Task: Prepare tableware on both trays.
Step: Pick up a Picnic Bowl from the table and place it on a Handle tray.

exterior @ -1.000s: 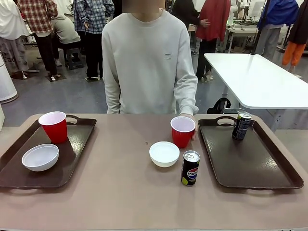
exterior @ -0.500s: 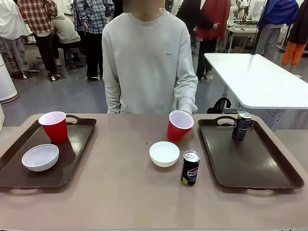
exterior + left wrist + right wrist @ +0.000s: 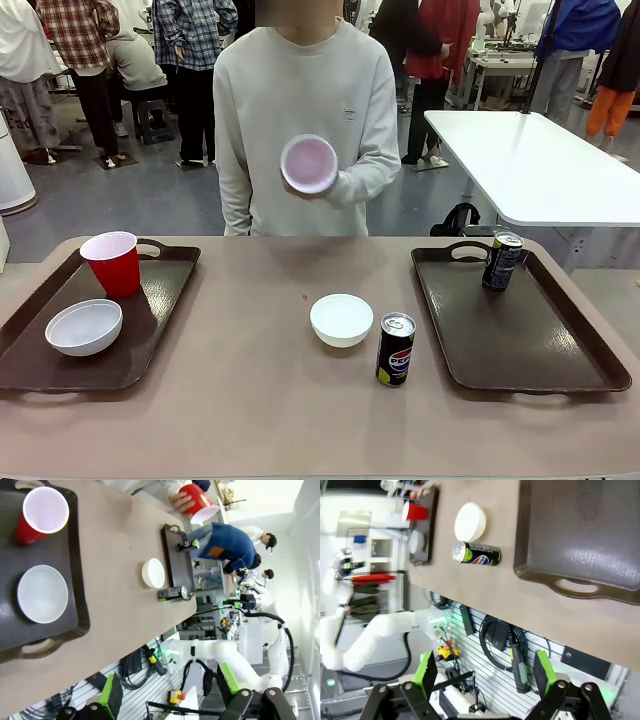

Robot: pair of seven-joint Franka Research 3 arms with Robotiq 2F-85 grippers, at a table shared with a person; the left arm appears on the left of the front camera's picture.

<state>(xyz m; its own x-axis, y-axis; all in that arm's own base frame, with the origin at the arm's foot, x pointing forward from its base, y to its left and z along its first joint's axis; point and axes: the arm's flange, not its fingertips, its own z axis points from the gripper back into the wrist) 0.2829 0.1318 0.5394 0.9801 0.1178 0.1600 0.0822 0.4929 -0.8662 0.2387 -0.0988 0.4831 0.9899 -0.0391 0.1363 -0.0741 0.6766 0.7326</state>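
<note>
Bright, even light; wrist views perhaps edge-warped, glary.

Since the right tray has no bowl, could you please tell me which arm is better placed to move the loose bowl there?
Probably the right: the bowl lies nearer the right tray than the left tray, and the right claw hangs open by that tray's near handle.

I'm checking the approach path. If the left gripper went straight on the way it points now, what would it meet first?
Probably the bare table near its front edge, close by the Pepsi can. Nothing stands between the open left gripper and that spot, though depth is hard to judge.
</note>
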